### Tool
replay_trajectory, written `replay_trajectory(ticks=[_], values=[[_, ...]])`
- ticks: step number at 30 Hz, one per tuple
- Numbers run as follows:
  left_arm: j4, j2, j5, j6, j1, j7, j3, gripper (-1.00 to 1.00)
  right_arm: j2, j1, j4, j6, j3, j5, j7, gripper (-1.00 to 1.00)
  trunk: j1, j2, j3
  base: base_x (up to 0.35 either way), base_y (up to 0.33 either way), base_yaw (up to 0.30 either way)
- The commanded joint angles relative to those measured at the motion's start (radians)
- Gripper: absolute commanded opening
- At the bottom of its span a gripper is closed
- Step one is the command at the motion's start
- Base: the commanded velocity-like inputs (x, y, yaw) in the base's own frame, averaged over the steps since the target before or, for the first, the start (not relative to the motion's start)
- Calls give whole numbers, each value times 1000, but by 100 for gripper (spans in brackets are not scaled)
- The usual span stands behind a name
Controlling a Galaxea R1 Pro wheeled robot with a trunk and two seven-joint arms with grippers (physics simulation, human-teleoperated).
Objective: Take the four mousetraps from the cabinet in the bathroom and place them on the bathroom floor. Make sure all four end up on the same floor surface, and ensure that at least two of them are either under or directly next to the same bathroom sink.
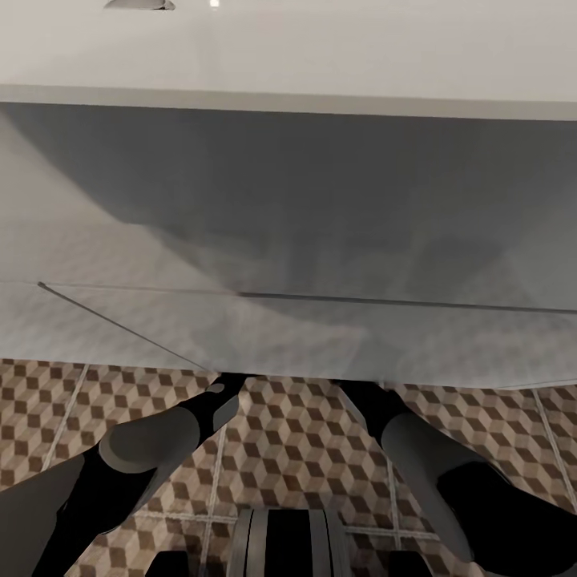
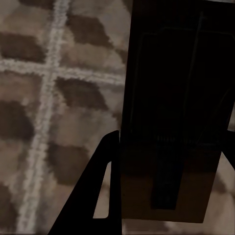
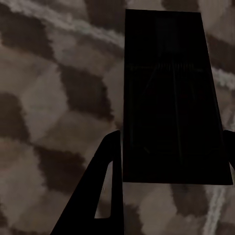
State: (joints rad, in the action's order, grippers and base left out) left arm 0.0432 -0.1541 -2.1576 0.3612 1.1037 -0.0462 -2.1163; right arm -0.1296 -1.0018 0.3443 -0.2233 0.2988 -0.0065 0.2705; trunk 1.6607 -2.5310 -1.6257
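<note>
Two mousetraps, one (image 2: 171,127) clamped between the left gripper (image 2: 169,186) fingers, the other (image 3: 169,98) between the right gripper (image 3: 169,186) fingers, each long axis running straight out from its pincer, just above the bathroom floor (image 1: 296,449) beneath the sink (image 1: 288,240) front edge.

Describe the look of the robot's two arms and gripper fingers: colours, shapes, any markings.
In the head view, the left arm and right arm are smooth, rounded grey shells joined by glossy black segments. No cables or markings show. In the wrist views, the left gripper's finger and the right gripper's finger are flat, black, tapering plates, each with a narrow slot cut through.
</note>
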Motion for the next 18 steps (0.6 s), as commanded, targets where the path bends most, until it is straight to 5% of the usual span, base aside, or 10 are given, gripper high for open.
replay_trajectory(ticks=[1, 18], values=[[3, 0, -4, 4, 1, -9, -8, -100, 1, -6, 11, -8, 11, 4, 5, -100, 0, 0, -2, 0, 0, 64], [17, 0, -3, 5, 1, -9, -8, -100, 2, -6, 17, -5, 11, 3, 5, -100, 0, 0, -22, 0, 0, 41]])
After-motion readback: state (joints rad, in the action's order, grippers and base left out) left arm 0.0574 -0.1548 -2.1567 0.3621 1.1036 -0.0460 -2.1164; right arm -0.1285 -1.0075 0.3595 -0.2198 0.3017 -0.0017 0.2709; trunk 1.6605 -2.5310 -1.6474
